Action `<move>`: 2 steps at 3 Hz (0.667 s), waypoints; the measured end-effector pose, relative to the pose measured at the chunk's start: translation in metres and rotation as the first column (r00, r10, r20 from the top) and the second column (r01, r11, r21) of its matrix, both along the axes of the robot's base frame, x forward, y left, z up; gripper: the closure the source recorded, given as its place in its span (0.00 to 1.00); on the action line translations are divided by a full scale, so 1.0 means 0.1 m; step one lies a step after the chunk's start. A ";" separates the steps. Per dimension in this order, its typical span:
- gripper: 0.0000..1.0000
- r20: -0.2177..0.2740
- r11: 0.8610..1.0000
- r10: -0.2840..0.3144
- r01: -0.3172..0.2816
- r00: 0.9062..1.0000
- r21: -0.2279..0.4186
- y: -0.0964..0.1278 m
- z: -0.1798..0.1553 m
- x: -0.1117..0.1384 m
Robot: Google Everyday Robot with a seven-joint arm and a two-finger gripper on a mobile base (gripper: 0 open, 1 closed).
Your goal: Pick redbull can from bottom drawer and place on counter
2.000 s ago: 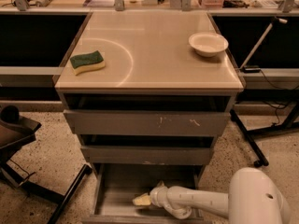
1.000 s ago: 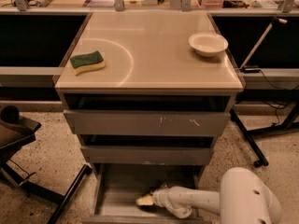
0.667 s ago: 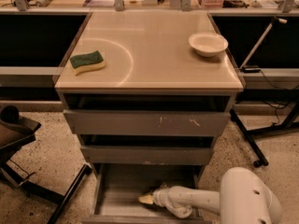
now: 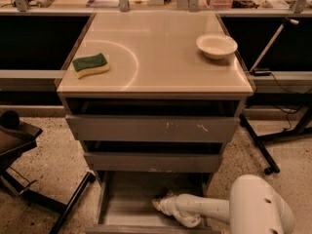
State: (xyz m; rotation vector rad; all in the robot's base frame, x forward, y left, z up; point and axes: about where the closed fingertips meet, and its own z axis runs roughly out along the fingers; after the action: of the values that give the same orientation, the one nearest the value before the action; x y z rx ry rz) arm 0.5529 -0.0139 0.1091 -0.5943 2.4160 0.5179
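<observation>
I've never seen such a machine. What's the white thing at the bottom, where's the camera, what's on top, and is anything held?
The white thing is a robot's arm. Its tip, the gripper, a two-fingered hand, is down inside the open bottom drawer. The one camera looks down on the cabinet from its front. On the counter lie a green-and-yellow sponge and a pale bowl. Whether the gripper holds anything cannot be seen.
</observation>
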 end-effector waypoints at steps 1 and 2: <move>0.89 0.000 1.000 0.000 0.000 1.000 0.000 -0.01 0.02 0.00; 1.00 0.041 1.000 -0.025 0.025 0.999 0.003 -0.31 0.44 0.02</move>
State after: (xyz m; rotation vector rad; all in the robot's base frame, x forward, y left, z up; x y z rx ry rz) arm 0.5552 -0.0448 0.1526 -0.5672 2.3803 0.4936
